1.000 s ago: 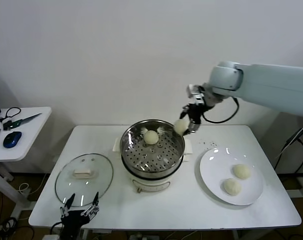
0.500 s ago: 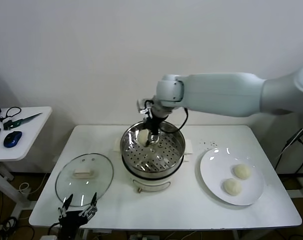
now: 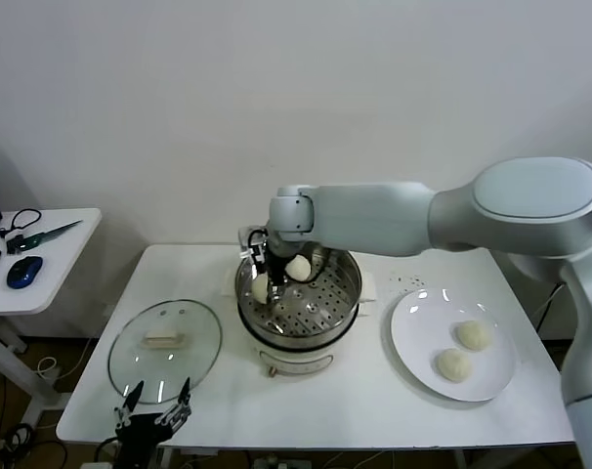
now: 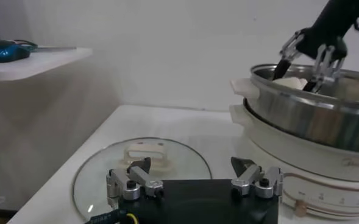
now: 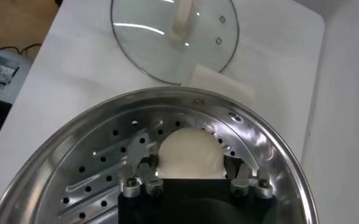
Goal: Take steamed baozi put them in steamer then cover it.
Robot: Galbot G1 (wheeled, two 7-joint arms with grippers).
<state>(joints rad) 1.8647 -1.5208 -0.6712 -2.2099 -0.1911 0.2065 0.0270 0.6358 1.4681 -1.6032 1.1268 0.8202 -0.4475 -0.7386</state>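
One baozi in right pincer — inside steamer, left side.

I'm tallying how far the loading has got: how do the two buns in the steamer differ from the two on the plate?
One steamer bun sits between the right end effector's fingers, the other lies loose on the perforated tray of the steamer; the plate buns lie untouched on the flat white plate, on the robot's right. All four look alike: round, smooth, pale.

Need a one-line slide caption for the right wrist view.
Right claw holds a baozi low over the steamer tray, with the glass cover lying on the table beyond.
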